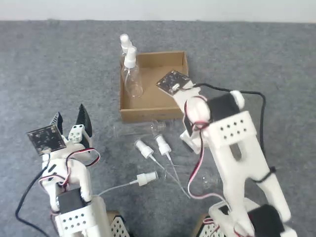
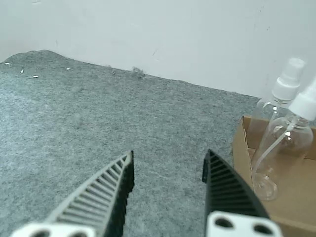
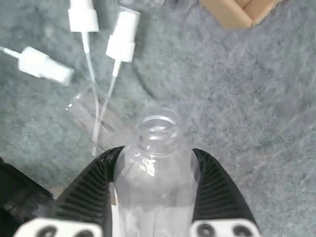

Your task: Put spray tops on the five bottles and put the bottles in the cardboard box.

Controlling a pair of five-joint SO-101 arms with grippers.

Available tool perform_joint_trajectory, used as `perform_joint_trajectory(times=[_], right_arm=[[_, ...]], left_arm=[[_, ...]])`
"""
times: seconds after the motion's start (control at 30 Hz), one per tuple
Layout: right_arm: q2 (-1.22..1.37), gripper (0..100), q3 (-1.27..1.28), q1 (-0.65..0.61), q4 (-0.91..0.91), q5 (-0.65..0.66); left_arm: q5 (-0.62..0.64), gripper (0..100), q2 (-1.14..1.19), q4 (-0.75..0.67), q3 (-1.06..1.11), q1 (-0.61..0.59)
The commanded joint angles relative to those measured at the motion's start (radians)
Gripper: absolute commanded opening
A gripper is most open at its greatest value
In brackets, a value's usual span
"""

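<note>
While R gripper (image 3: 157, 163) clamps uncapped bottle (image 3: 159, 129), L gripper (image 2: 169, 154) sits open above mat (image 2: 98, 108).

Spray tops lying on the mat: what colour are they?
Spray tops are white; the right wrist view shows them best.

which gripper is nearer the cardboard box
Right. The right gripper holds a bottle just in front of the cardboard box; the left gripper is open, farther off beside it.
</note>
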Motion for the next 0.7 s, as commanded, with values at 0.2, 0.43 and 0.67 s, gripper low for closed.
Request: perform_joint_trajectory(times=[0.2, 0.43, 0.67], right_arm=[[-0.211, 4.1, 0.081, -0.024, -0.093, -0.091], [-0.318, 4.1, 0.19, -0.024, -0.211, -0.146], [-0.41, 4.1, 0.288, -0.024, -0.363, -0.153]], left_arm=[[-0.008, 21, -0.015, -0.032, -0.008, 0.0], [-0.008, 21, -0.015, -0.032, -0.008, 0.0], [-0.008, 21, -0.015, -0.032, -0.008, 0.0]])
